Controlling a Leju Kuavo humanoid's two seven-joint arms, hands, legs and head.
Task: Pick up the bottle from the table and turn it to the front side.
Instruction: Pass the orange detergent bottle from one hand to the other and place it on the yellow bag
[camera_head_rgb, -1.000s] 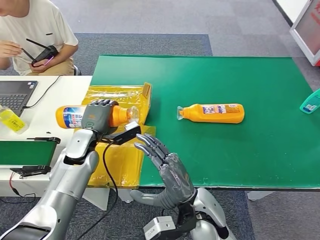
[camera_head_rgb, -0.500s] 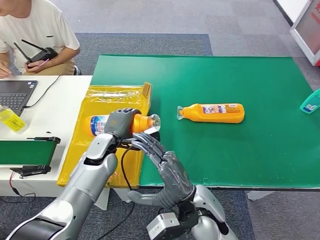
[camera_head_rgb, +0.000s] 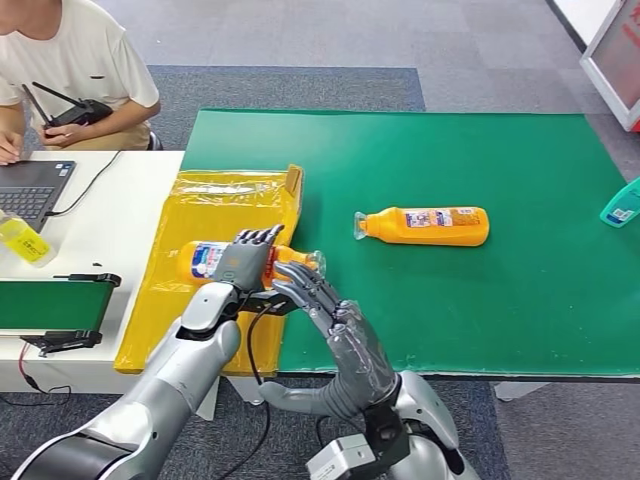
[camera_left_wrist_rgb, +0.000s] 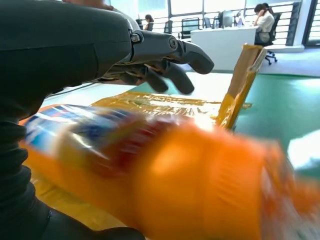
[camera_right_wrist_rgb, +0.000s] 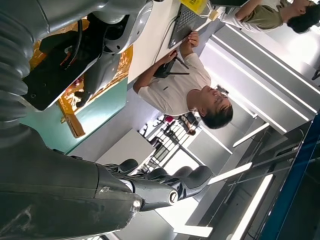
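Nearly done, I judge: my left hand (camera_head_rgb: 245, 262) has let go of the bottle (camera_head_rgb: 202, 259) on the yellow bag (camera_head_rgb: 226, 190), cap toward my right hand (camera_head_rgb: 321, 300), fingers spread, empty. Withdrawing my hands remains.

Orange bottle (camera_head_rgb: 202, 258) with blue-and-white label, second orange bottle (camera_head_rgb: 423, 226), green table (camera_head_rgb: 468, 160), yellow bag (camera_head_rgb: 219, 190)

Silver arms, grey left hand (camera_head_rgb: 245, 258), grey right hand (camera_head_rgb: 336, 320), black cable (camera_head_rgb: 253, 375)

Grey carpet floor (camera_head_rgb: 317, 40); green table (camera_head_rgb: 468, 300); white desk (camera_head_rgb: 113, 215).
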